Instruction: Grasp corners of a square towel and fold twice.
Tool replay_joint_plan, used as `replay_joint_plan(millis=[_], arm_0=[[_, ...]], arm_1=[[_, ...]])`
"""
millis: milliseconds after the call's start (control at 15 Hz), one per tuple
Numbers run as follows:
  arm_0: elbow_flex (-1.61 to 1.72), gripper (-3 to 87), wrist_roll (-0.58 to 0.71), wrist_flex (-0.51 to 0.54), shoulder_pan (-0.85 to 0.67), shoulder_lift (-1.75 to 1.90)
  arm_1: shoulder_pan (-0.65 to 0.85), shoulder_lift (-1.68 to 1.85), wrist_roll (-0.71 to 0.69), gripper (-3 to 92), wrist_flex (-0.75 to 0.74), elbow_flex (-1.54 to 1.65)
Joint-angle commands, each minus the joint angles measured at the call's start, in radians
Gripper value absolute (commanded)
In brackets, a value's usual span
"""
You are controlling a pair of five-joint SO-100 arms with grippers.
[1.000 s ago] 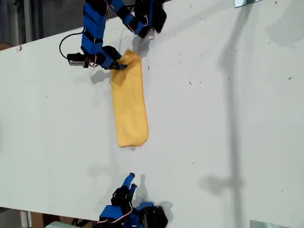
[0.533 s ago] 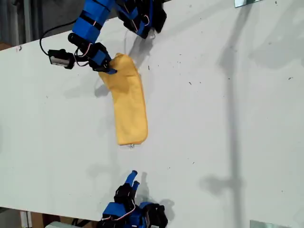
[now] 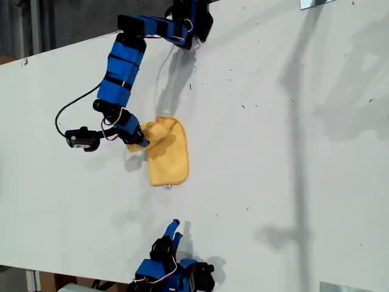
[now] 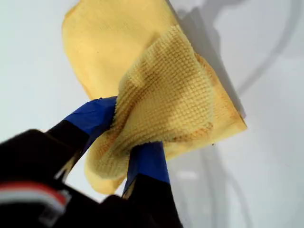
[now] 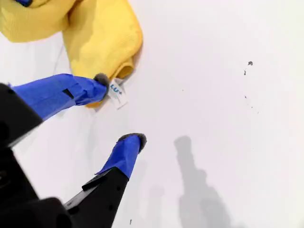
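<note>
Yellow towel (image 4: 166, 95) corner sat pinched in my first claw (image 4: 128, 142); my second claw (image 5: 116, 111) gaped; a thin grip risked slipping mid-fold.

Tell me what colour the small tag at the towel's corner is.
White with blue print, on the yellow towel; the tag shows best in the second wrist view.

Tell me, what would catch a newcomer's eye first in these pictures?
The bright yellow towel stands out on the white table, left of centre in the exterior view. My first gripper, a blue pincer, is shut on one end of it and holds that end doubled over the rest. My second gripper waits open at the exterior view's lower edge.
</note>
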Motion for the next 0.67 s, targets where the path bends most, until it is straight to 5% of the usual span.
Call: replay_joint_plan(millis=[0, 200, 333, 600], arm_0=[[0.028, 19.7, -0.015, -0.012, 0.011, 0.051], [0.052, 19.7, -0.015, -0.006, 0.002, 0.097], [0.071, 19.7, -0.014, -0.015, -0.002, 0.098], [0.126, 19.7, 0.003, -0.005, -0.029, 0.232]], arm_1=[[-0.051, -0.029, -0.058, -0.1, -0.149, -0.095], [-0.094, -0.071, -0.114, -0.1, -0.267, -0.098], [-0.124, -0.06, -0.135, 26.3, -0.295, -0.106], [-0.115, 0.092, -0.126, 30.9, -0.219, -0.109]])
